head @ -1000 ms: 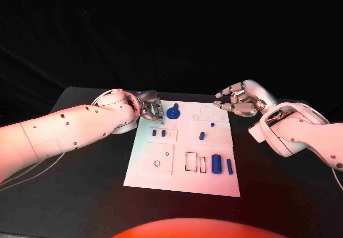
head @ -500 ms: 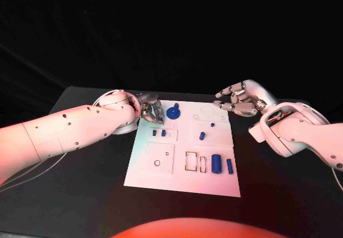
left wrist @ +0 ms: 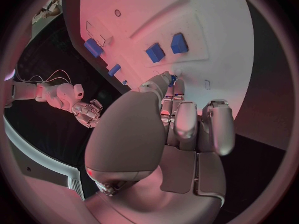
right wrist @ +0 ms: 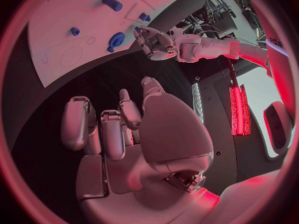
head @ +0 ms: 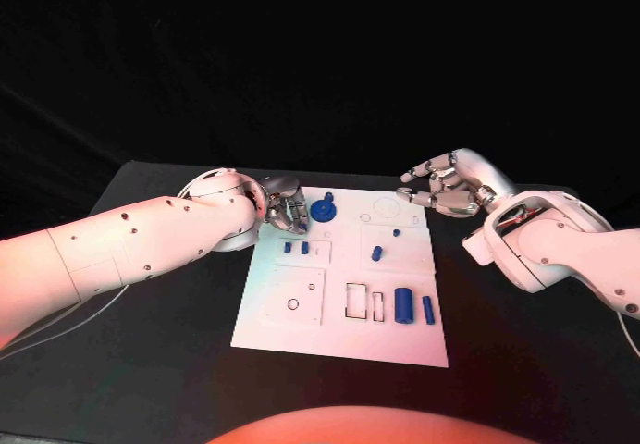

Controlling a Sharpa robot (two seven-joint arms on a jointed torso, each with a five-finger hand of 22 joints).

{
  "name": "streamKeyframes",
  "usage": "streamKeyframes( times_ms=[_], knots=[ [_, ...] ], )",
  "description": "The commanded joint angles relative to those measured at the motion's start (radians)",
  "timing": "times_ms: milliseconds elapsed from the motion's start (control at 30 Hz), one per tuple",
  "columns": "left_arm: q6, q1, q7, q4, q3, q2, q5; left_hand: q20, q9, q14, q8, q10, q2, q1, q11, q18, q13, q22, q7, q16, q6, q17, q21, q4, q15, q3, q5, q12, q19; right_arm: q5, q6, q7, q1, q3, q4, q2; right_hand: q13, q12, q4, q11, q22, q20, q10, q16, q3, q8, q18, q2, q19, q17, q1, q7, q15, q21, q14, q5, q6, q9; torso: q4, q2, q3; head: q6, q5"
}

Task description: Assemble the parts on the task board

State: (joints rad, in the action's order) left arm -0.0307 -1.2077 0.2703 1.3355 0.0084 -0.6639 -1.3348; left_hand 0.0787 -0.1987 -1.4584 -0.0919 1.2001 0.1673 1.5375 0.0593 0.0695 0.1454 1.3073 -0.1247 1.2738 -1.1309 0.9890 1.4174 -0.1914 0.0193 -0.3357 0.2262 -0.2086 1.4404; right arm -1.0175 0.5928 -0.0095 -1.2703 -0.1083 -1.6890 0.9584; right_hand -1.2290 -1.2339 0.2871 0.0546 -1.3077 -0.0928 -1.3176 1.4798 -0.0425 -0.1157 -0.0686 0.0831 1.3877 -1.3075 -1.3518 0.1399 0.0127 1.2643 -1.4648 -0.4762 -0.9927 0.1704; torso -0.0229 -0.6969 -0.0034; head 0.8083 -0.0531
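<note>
The white task board (head: pixel 400 342) lies mid-table, also seen in the left wrist view (left wrist: pixel 206 20) and the right wrist view (right wrist: pixel 56 30). At its far left corner my left hand (head: pixel 283 208) has its fingers curled, and a small blue part (left wrist: pixel 173 77) shows pinched at the fingertips. It sits just beside a round blue knob part (head: pixel 325 212) (right wrist: pixel 116 39). My right hand (head: pixel 440 190) (right wrist: pixel 118 129) hovers past the board's far right corner, fingers curled and holding nothing. Two small blue blocks (head: pixel 296 247) (left wrist: pixel 167 48) stand in the board.
Two blue cylinders (head: pixel 413 304) lie near the board's right edge beside empty rectangular slots (head: pixel 358 300). Small blue pieces (head: pixel 376 252) stand mid-board. A round hole and a smaller one (head: pixel 295 302) are on the lower left panel. Black table (head: pixel 160 370) surrounds the board.
My left hand and arm have edged slightly toward the board and the blue knob. The right hand and the parts on the board stay put.
</note>
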Motion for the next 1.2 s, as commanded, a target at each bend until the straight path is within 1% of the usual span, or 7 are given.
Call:
streamKeyframes(
  times_ms=[33, 367, 633, 1033, 1200],
  knots=[
    [0.022, 0.000, 0.002, -0.002, 0.000, 0.003, 0.007, 0.001, 0.001, 0.003, 0.004, 0.008, -0.002, -0.010, -0.002, -0.018, 0.000, 0.094, 0.000, -0.004, -0.004, -0.001, -0.001, 0.000, -0.003, -0.005, 0.004, 0.007, -0.003, -0.010, -0.003, 0.004, 0.001, 0.000, 0.000, -0.001, -0.001, -0.005, -0.003, -0.001, -0.036, 0.002, -0.004, -0.006, -0.001, -0.004, -0.008, -0.008, -0.003, -0.081, 0.000, -0.003, 0.005, -0.005, -0.062, -0.006, -0.004, -0.001, -0.0002, 0.000, 0.0007, 0.001, 0.000],
    [0.026, 0.000, 0.014, -0.008, 0.000, 0.004, 0.003, 0.001, 0.002, 0.003, 0.004, 0.010, -0.002, -0.010, -0.002, -0.018, 0.000, 0.095, 0.001, -0.004, -0.006, -0.002, 0.001, 0.001, -0.002, -0.007, 0.005, 0.008, -0.001, -0.010, -0.003, 0.003, 0.001, 0.000, -0.002, 0.002, -0.001, -0.005, -0.003, -0.001, -0.036, 0.002, -0.004, -0.006, -0.001, -0.004, -0.008, -0.008, -0.003, -0.081, 0.000, -0.003, 0.005, -0.005, -0.062, -0.006, -0.004, -0.001, 0.0002, 0.000, 0.0011, 0.003, -0.001],
    [0.025, 0.000, 0.016, -0.010, 0.000, 0.006, -0.001, 0.001, 0.002, 0.003, 0.004, 0.012, -0.001, -0.010, -0.003, -0.019, 0.000, 0.096, 0.002, -0.004, -0.008, -0.003, 0.001, 0.002, -0.002, -0.008, 0.004, 0.008, -0.001, -0.010, -0.002, 0.004, 0.001, 0.000, -0.003, 0.002, -0.001, -0.005, -0.003, -0.001, -0.036, 0.002, -0.004, -0.006, -0.001, -0.004, -0.008, -0.008, -0.003, -0.081, 0.000, -0.003, 0.005, -0.005, -0.062, -0.006, -0.004, -0.001, -0.0002, 0.000, 0.0007, 0.004, 0.000],
    [0.027, 0.002, 0.010, -0.017, -0.001, 0.018, 0.000, 0.001, 0.002, 0.003, 0.004, 0.014, -0.002, -0.010, -0.003, -0.019, 0.001, 0.097, 0.002, -0.004, -0.010, -0.003, 0.002, 0.003, -0.001, -0.009, 0.004, 0.008, 0.000, -0.010, -0.003, 0.004, 0.001, 0.000, -0.004, 0.002, -0.001, -0.006, -0.004, -0.002, -0.036, 0.002, -0.005, -0.006, 0.001, -0.005, -0.008, -0.010, -0.002, -0.081, -0.002, -0.003, 0.006, -0.005, -0.063, -0.008, -0.004, -0.002, -0.0002, -0.001, 0.0004, 0.003, 0.002],
    [0.041, 0.003, 0.012, -0.019, -0.001, 0.021, 0.002, 0.001, 0.002, 0.003, 0.004, 0.014, -0.002, -0.010, -0.003, -0.019, 0.001, 0.097, 0.002, -0.004, -0.010, -0.003, 0.002, 0.003, -0.001, -0.009, 0.004, 0.008, 0.000, -0.010, -0.003, 0.004, 0.001, 0.000, -0.004, 0.002, -0.001, -0.006, -0.004, -0.002, -0.036, 0.002, -0.005, -0.006, 0.001, -0.005, -0.008, -0.010, -0.002, -0.081, -0.002, -0.003, 0.006, -0.005, -0.063, -0.008, -0.004, -0.002, 0.0000, 0.000, 0.0009, 0.004, 0.001]
  ],
)
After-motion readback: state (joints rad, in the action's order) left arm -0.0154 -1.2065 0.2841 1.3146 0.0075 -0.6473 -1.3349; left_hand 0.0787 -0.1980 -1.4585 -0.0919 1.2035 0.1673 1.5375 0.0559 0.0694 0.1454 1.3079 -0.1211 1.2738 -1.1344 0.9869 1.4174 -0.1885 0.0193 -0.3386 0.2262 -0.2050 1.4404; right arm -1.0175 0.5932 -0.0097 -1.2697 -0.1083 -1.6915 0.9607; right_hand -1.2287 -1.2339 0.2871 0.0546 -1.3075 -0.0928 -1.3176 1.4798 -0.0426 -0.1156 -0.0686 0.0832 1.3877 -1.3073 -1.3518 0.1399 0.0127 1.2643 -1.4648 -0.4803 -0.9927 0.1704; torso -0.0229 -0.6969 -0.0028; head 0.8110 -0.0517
